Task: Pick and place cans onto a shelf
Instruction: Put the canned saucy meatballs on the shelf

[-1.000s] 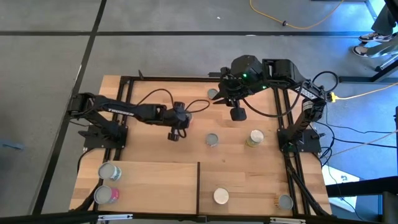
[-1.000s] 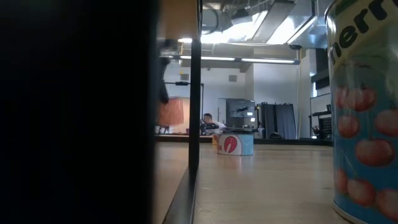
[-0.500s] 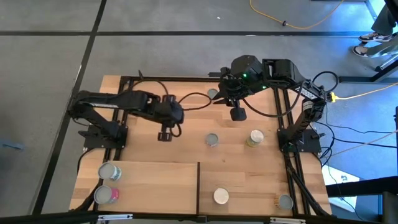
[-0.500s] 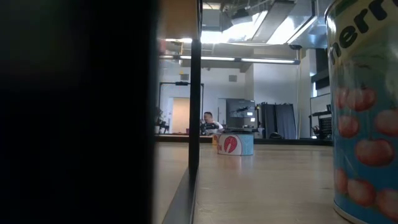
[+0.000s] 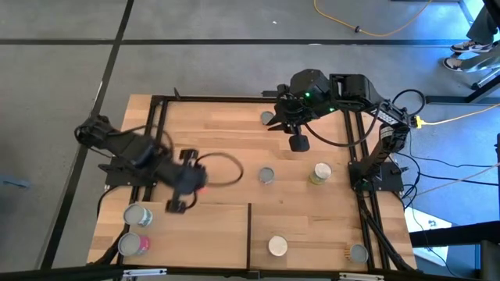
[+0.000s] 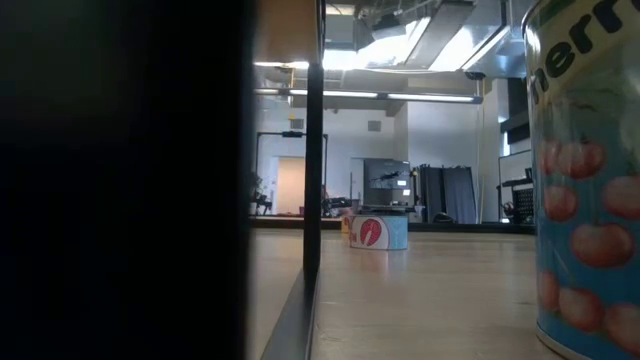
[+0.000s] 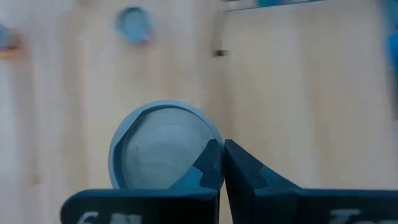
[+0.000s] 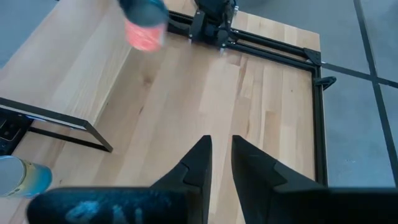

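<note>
yellow cable (image 5: pixel 383 31), grey floor (image 5: pixel 62 78)

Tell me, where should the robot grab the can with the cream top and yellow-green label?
Around its round side wall, coming straight down from above. The cream-topped can stands upright, nothing touching it, so a hand's fingers fit either side.

A dark post (image 6: pixel 120 180) hides half the low view. Beyond the left gripper's fingertips (image 7: pixel 214 163), a blurry can (image 7: pixel 163 146) is partly covered.
</note>
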